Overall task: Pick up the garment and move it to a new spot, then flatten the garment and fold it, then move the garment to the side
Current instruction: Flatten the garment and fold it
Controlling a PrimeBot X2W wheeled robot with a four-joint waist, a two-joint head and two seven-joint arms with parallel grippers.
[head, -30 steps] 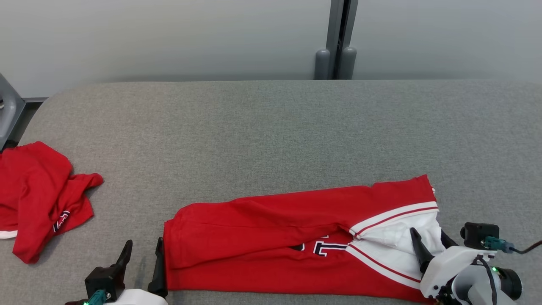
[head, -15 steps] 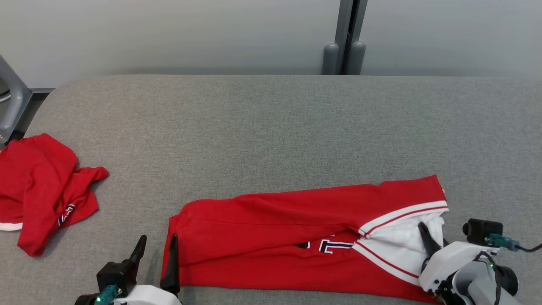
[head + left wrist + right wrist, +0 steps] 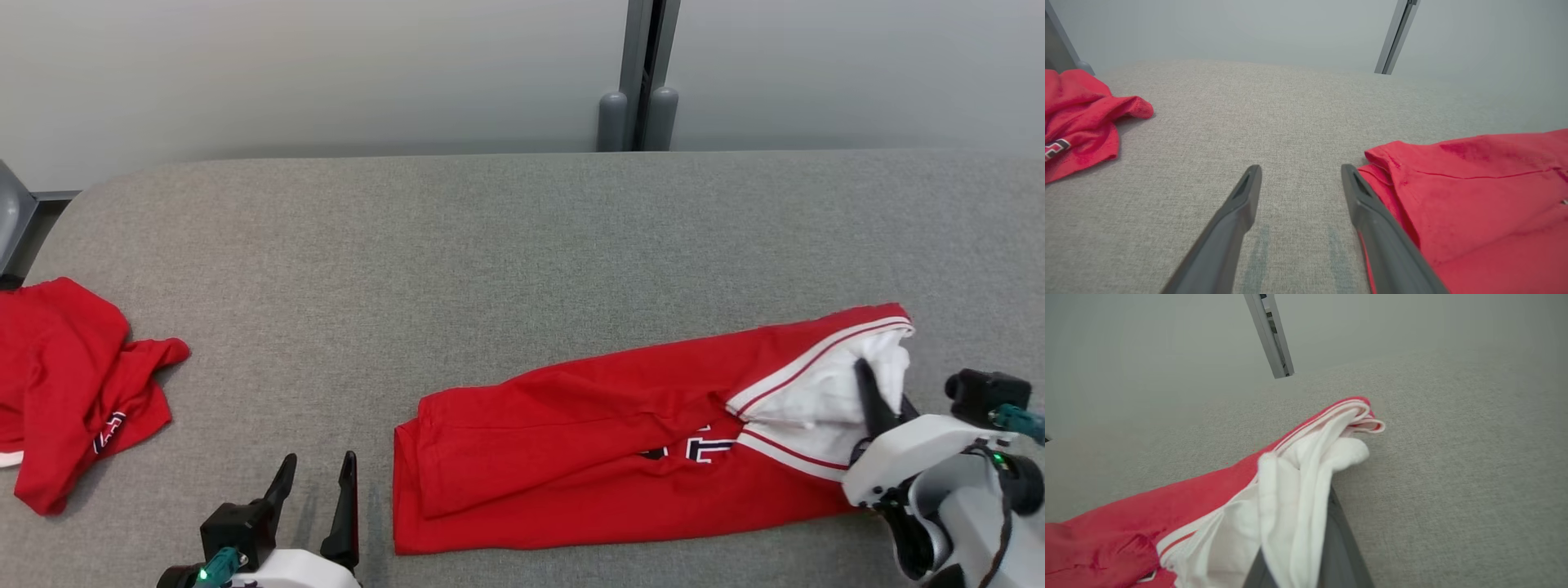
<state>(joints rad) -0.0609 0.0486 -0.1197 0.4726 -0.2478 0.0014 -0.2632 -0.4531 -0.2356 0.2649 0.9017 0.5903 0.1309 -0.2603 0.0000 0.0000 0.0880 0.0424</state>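
The garment (image 3: pixel 588 441) is a red jersey folded into a long strip, with a white, red-striped end on the right. It lies across the near part of the grey table (image 3: pixel 490 261). My right gripper (image 3: pixel 878 402) is shut on that white end, and bunched white cloth (image 3: pixel 1290 469) drapes over its fingers (image 3: pixel 1333 539). My left gripper (image 3: pixel 320 469) stands open just left of the garment's left end (image 3: pixel 1474 183), with only bare table between its fingers (image 3: pixel 1241 204).
A second crumpled red garment (image 3: pixel 65 384) lies at the table's left edge, also in the left wrist view (image 3: pixel 1077 118). A grey post (image 3: pixel 637 82) stands against the wall behind the table. A grey frame part (image 3: pixel 8 220) shows at far left.
My right gripper has shut on the white end and drawn the garment right and away, so its left end now lies apart from my left gripper. The head view has also shifted.
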